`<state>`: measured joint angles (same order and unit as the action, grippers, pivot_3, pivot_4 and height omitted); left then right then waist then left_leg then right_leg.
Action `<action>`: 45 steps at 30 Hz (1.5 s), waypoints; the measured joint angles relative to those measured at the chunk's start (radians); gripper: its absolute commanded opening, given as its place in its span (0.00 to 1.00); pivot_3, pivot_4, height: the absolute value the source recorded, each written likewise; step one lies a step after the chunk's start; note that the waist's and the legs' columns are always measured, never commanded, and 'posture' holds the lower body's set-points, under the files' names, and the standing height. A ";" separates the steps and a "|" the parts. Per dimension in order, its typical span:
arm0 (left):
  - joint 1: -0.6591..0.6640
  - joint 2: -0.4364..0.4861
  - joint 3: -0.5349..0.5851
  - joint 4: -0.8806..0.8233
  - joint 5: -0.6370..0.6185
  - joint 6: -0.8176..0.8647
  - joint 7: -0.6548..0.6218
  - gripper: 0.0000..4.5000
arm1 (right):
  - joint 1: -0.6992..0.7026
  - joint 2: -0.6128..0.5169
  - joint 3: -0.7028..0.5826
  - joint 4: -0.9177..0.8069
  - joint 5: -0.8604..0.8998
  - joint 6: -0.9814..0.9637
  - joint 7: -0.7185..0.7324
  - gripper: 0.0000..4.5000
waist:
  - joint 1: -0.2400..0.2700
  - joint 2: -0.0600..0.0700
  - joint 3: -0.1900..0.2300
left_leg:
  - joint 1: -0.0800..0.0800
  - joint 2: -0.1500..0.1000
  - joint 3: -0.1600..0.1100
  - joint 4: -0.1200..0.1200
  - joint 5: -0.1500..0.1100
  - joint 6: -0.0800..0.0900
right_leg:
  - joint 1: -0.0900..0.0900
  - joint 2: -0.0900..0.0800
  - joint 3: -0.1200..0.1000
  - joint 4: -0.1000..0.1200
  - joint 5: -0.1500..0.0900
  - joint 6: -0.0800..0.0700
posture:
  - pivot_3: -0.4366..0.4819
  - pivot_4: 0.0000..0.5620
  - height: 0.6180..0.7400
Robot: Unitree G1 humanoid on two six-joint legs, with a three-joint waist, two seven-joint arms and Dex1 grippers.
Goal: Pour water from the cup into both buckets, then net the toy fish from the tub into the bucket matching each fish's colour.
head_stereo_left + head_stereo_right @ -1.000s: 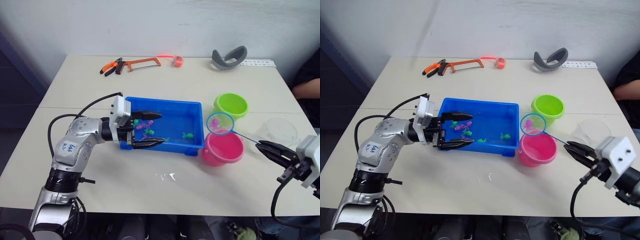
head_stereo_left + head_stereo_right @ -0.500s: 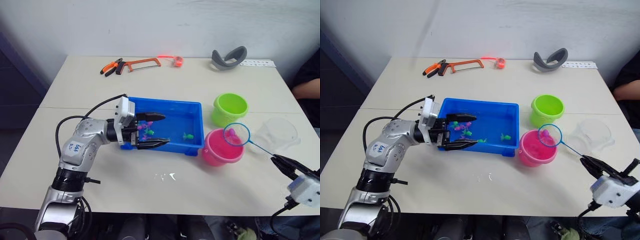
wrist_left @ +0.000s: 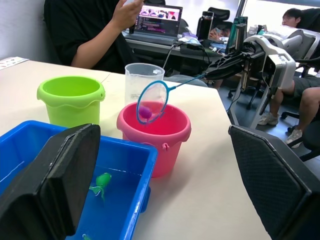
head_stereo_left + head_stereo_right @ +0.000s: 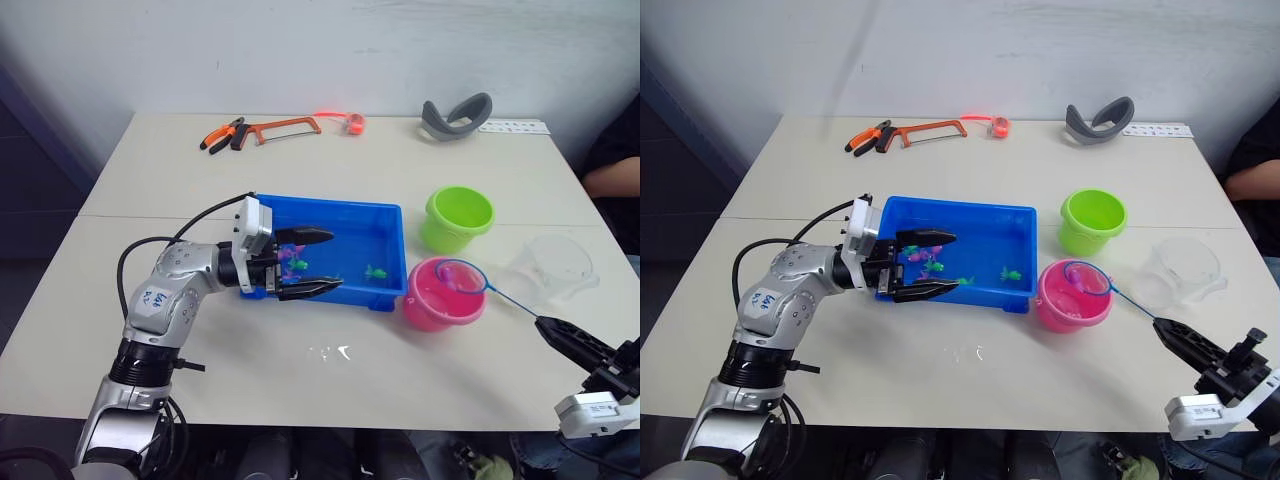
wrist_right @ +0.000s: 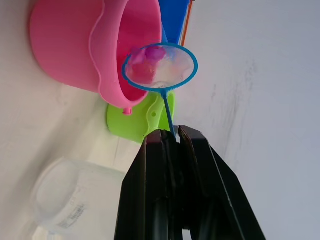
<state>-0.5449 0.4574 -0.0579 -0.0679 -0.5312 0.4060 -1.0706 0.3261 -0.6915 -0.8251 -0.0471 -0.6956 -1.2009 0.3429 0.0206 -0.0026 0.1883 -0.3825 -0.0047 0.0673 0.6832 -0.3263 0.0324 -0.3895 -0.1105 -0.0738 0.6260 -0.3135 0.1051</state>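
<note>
Two spread fingers on the left gripper (image 4: pixel 312 262), hovering empty over the near-left corner of the tub (image 4: pixel 352 215). Further right, net (image 4: pixel 459 277) over the pink bucket (image 4: pixel 441 302), thin handle pinched at its far end in the closed right gripper (image 5: pixel 171 140). Probably light and whippy, so better held steady near the grip. Left wrist view catches a pink fish (image 3: pixel 145 112) sitting in the mesh; barely readable from the head views.

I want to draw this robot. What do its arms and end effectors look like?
The left arm is rounded silver metal with a small white label bearing blue writing, black joints and a looping black cable. A white block sits at each wrist. The left end effector and the right end effector each have two black fingers.
</note>
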 measured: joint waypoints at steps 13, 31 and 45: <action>0.021 -0.008 0.004 0.007 0.000 -0.006 -0.003 0.99 | 0.205 -0.050 0.231 -0.141 0.498 0.382 0.069 0.00 | -0.001 0.000 0.000 | 0.009 0.002 -0.002 -0.003 0.000 0.000 | 0.010 -0.003 -0.001 -0.003 0.000 -0.001 | 0.48 0.27 1.00; 0.180 0.159 0.290 0.074 -0.032 -0.044 0.012 0.99 | -0.247 -0.294 0.511 -0.412 1.413 1.442 0.300 0.00 | -0.003 0.001 0.000 | 0.010 0.003 -0.005 -0.002 -0.006 0.002 | 0.014 -0.006 -0.005 -0.006 -0.001 -0.003 | 0.48 0.27 1.00; 0.350 0.214 0.374 0.017 -0.032 -0.059 0.076 0.99 | -0.840 -0.189 0.982 -0.307 1.209 1.900 0.303 0.00 | -0.029 0.001 0.001 | 0.007 0.004 -0.005 -0.004 -0.007 0.000 | 0.010 -0.006 -0.005 -0.006 -0.002 -0.003 | 0.48 0.27 1.00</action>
<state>-0.1953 0.6715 0.3162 -0.0508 -0.5636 0.3468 -0.9948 -0.5134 -0.8805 0.1566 -0.3536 0.5138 0.6987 0.6462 -0.0083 -0.0013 0.1893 -0.3751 -0.0009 0.0620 0.6796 -0.3334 0.0328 -0.3797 -0.1168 -0.0787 0.6197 -0.3150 0.1021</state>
